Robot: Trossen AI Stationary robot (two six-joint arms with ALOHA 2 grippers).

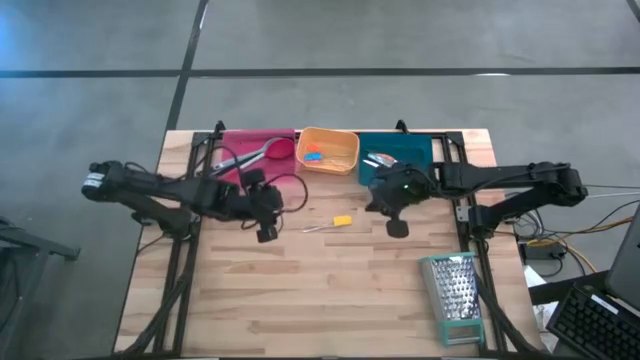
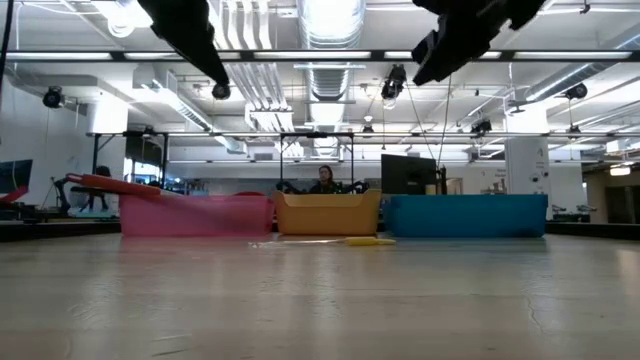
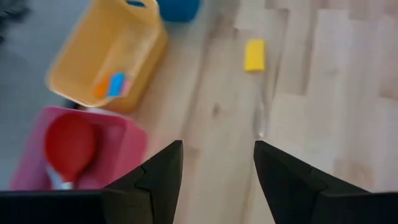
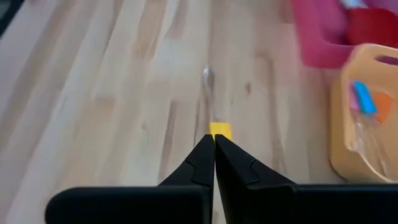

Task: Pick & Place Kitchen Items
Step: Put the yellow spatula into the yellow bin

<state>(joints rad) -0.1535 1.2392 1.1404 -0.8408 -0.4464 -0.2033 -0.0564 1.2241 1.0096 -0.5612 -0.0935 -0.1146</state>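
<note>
Two grippers | left gripper (image 3: 217,165) spread, empty | right gripper (image 4: 214,146) closed, empty | writing: unreadable

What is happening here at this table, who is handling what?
Two robot arms are sorting kitchen items into three bins at the table's far edge. The pink bin holds a red spatula, the orange bin small blue and orange pieces, and the teal bin stands beside it. One yellow-handled utensil lies on the table. The left gripper hangs open and empty near it; the right gripper is shut, holding nothing. A grater lies aside.
</note>
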